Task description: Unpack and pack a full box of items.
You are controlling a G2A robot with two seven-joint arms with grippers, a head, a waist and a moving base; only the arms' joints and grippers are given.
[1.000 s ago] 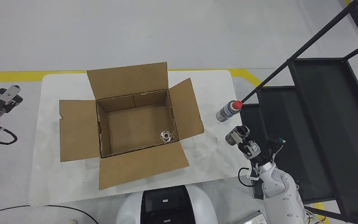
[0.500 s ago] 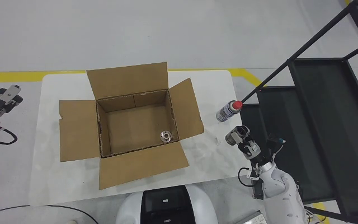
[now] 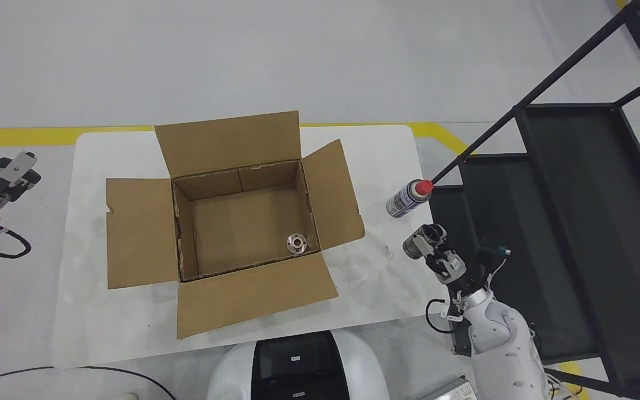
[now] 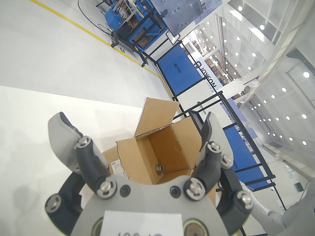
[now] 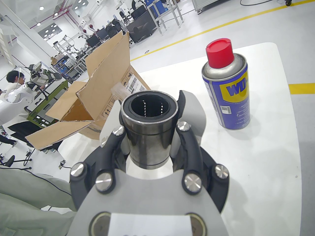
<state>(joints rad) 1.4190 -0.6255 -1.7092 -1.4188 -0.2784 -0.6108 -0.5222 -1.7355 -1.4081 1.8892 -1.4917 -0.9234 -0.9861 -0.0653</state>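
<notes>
An open cardboard box (image 3: 245,228) stands mid-table with its flaps spread; a small metal flanged part (image 3: 296,243) lies on its floor near one corner, also seen as the metal part (image 4: 159,167) in the left wrist view. My right gripper (image 3: 421,243) is by the table's right edge, shut on a dark steel cylindrical bearing (image 5: 148,128) held upright. A blue spray can (image 3: 407,199) with a red cap stands just beyond it, the same spray can (image 5: 227,90) close beside the bearing. My left gripper (image 4: 137,128) is open and holds nothing, off the box's (image 4: 160,153) left side.
The white table (image 3: 375,160) has bare room behind and right of the box. A black metal rack (image 3: 560,220) stands just past the table's right edge. Yellow floor tape (image 3: 40,135) runs behind the table.
</notes>
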